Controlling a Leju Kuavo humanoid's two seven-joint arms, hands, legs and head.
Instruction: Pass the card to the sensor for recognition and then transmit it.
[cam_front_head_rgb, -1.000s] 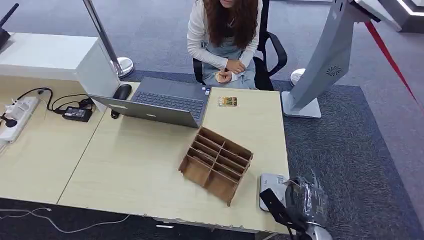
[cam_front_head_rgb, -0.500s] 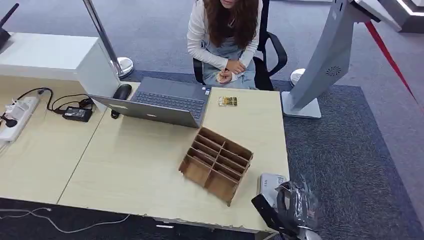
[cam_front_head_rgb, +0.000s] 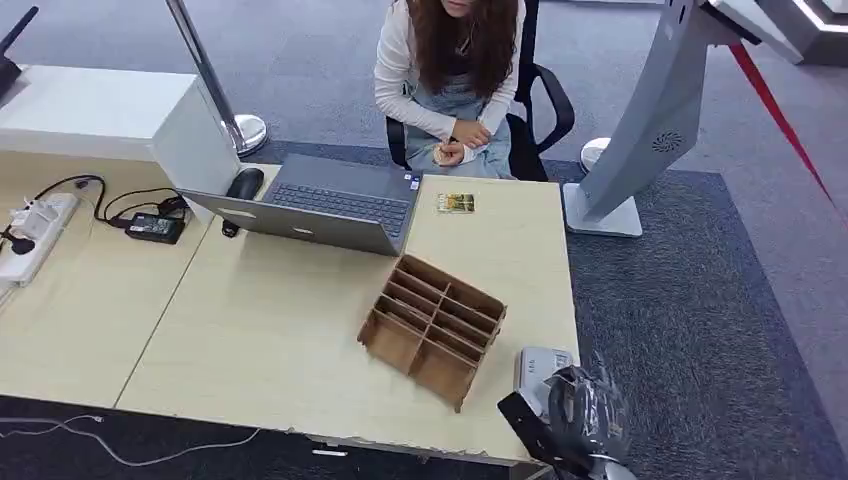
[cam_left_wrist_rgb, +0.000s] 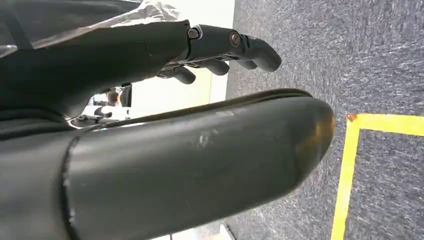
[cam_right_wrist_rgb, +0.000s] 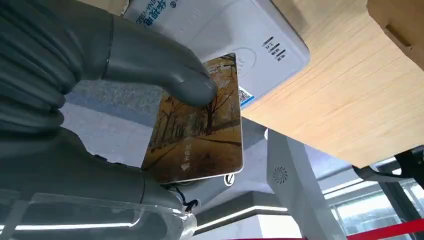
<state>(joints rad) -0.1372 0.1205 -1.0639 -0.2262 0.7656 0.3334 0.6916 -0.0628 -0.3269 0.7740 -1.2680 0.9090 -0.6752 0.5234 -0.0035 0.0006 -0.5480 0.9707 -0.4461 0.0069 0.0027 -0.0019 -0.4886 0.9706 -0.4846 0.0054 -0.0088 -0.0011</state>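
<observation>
1. Desk (cam_front_head_rgb: 280, 330) of pale wood – a laptop (cam_front_head_rgb: 330, 205) sits at its far side, a person (cam_front_head_rgb: 450, 70) seated behind it.
2. Wooden organiser (cam_front_head_rgb: 432, 330) stands near the front right corner.
3. White sensor (cam_right_wrist_rgb: 235, 35) lies at that corner.
4. Right hand (cam_front_head_rgb: 585, 415) pinches the card (cam_right_wrist_rgb: 200, 125) just beside the sensor.
5. Left hand (cam_left_wrist_rgb: 150, 130) hangs over carpet – fingers apart, nothing held.
6. Second card (cam_front_head_rgb: 455, 203) lies by the laptop.
</observation>
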